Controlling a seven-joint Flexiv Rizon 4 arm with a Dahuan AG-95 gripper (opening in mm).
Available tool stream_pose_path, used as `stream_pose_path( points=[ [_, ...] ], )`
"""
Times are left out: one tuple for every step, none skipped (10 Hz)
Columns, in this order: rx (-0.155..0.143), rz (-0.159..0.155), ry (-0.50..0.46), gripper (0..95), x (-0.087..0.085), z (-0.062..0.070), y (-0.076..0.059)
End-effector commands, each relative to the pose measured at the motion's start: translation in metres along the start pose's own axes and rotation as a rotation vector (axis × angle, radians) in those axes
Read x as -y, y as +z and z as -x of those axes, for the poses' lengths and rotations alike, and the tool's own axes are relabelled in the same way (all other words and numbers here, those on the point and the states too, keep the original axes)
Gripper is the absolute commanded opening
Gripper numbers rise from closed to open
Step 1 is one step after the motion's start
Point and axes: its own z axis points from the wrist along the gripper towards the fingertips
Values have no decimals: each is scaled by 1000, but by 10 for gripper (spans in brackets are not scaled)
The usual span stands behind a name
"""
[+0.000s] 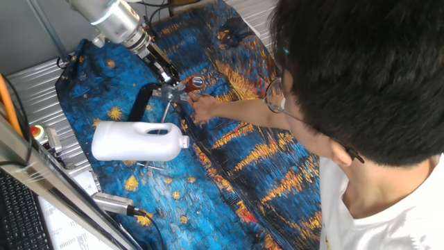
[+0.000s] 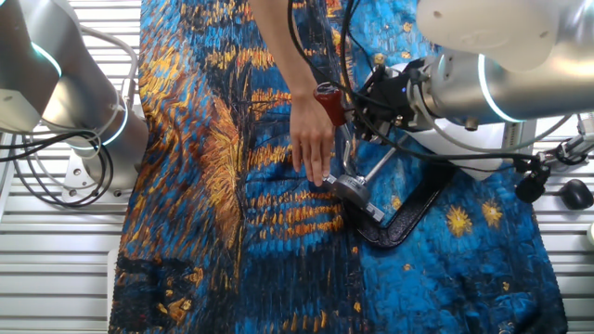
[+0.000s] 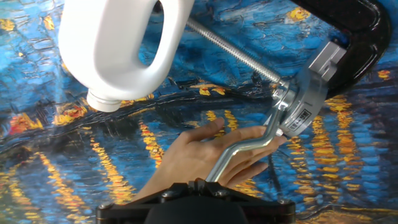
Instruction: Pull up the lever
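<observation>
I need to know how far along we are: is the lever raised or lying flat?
Raised: the lever slants up from the clamp, its red tip high at the gripper.

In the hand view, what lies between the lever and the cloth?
A person's hand lies there, palm down on the cloth, under the bent lever.

Gripper (image 3: 199, 190) fingertips cut off by hand view's bottom edge; lever (image 3: 239, 152) lower end hidden there.
</observation>
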Motion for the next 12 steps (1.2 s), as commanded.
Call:
stream_pose_path(
  points=[
    [-5, -20, -23, 0, 0, -1, 1],
    [-22, -16, -32, 0, 0, -1, 1],
    [-30, -14, -36, 0, 0, -1, 1],
    [-36, -9, -44, 0, 0, -1, 1],
    [-47, -9, -61, 0, 0, -1, 1],
    [-50, -10, -70, 0, 0, -1, 1],
    [-52, -9, -71, 0, 0, -1, 1],
    [-54, -6, -74, 0, 0, -1, 1],
    [-55, -4, -76, 0, 2, -3, 4],
    [-57, 4, -75, 0, 3, -5, 2],
    [-59, 16, -77, 0, 3, -5, 2],
    [-60, 20, -82, 0, 3, -5, 2]
  ],
)
